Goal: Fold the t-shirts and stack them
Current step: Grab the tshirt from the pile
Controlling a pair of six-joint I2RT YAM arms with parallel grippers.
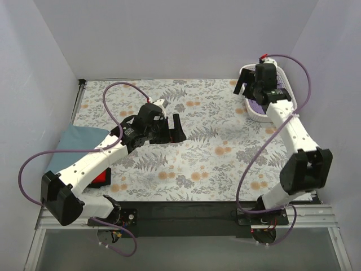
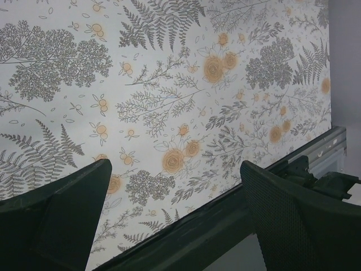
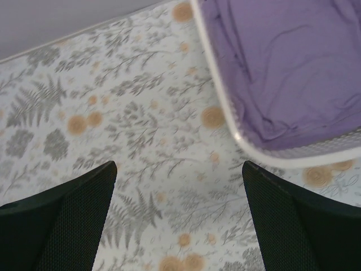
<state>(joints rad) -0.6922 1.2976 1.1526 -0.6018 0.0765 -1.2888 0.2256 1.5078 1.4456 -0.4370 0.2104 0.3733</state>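
Note:
A lilac-purple t-shirt (image 3: pixel 287 68) lies crumpled inside the white mesh basket (image 3: pixel 224 104) at the back right; the top view shows the same t-shirt (image 1: pixel 258 106) in the basket (image 1: pixel 285 84). My right gripper (image 3: pixel 179 165) hangs open and empty over the floral cover just left of the basket's rim, where the top view places it (image 1: pixel 244 88) too. A folded blue-grey t-shirt (image 1: pixel 79 141) rests at the table's left edge. A red t-shirt (image 1: pixel 100 179) peeks out beneath my left arm. My left gripper (image 1: pixel 178 130) is open and empty mid-table, and in its wrist view (image 2: pixel 175 164) only cover lies between the fingers.
The floral table cover (image 1: pixel 214 152) spans the whole table. White walls close in the left, back and right sides. A black rail (image 2: pixel 225 226) runs along the near edge by the arm bases. Purple cables loop off both arms.

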